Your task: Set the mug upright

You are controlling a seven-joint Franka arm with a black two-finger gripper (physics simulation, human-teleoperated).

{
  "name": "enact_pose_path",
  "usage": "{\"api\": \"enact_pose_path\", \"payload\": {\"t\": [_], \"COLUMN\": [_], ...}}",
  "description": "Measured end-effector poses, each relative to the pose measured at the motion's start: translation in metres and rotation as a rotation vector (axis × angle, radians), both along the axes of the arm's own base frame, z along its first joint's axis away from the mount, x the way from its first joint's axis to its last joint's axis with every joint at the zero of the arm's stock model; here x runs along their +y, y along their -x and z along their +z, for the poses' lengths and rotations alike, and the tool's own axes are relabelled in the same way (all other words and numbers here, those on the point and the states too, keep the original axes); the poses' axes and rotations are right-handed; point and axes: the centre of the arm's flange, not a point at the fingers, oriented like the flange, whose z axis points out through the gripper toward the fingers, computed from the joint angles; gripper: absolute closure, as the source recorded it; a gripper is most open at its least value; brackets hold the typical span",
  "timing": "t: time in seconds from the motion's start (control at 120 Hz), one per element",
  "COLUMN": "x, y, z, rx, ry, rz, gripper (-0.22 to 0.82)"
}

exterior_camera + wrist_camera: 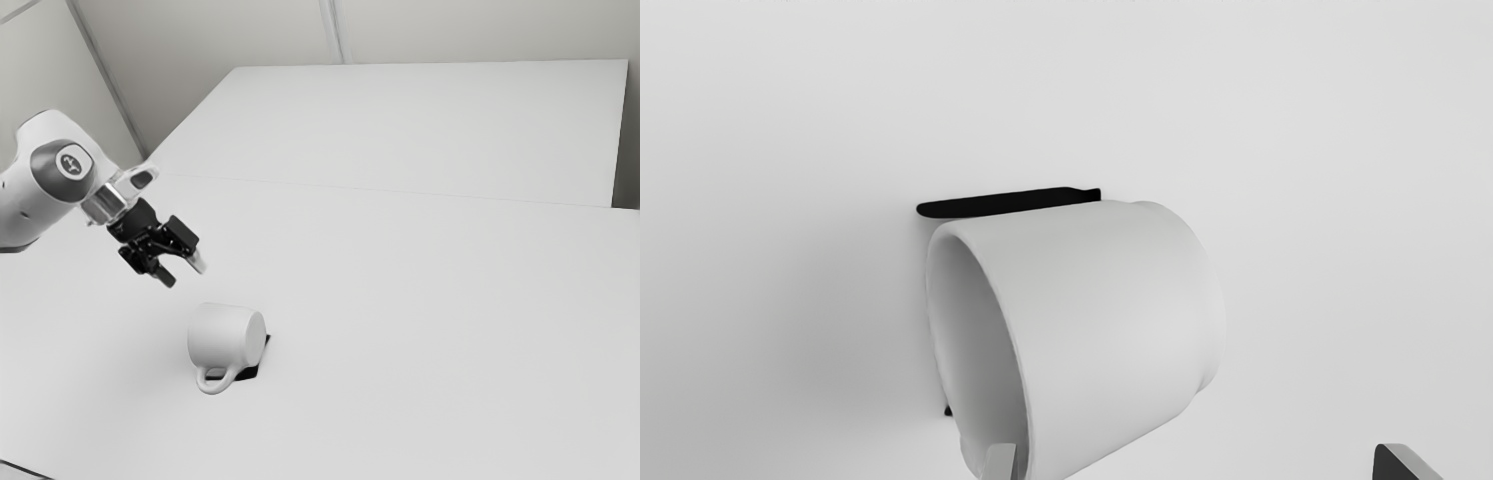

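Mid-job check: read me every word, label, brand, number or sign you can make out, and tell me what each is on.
No word or number can be read.
Arm: a round emblem on a dark joint cover, too small to read.
Mug: no print on the sides that show.
Flat black patch by the mug: no lettering seen.

Open table surrounds the mug; free air separates it from the gripper. Obstruction: protruding handle.
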Motion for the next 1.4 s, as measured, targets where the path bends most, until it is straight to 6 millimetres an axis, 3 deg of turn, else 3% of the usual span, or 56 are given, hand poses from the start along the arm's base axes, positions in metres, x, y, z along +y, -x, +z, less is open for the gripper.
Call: {"api": "enact_pose_path", "payload": {"t": [0.858, 1.108, 1.292, 1.4], "x": [0.018, 0.015, 0.009, 0.007], "y": [0.047, 0.048, 0.054, 0.055], "z": [-0.092, -0.098, -0.113, -0.116], "rx": [-0.137, -0.197, -0.211, -0.234], "ry": [0.277, 0.334, 0.391, 0.416], "rz": [0.096, 0.099, 0.117, 0.122], "gripper": [0.03, 0.03, 0.04, 0.10]}}
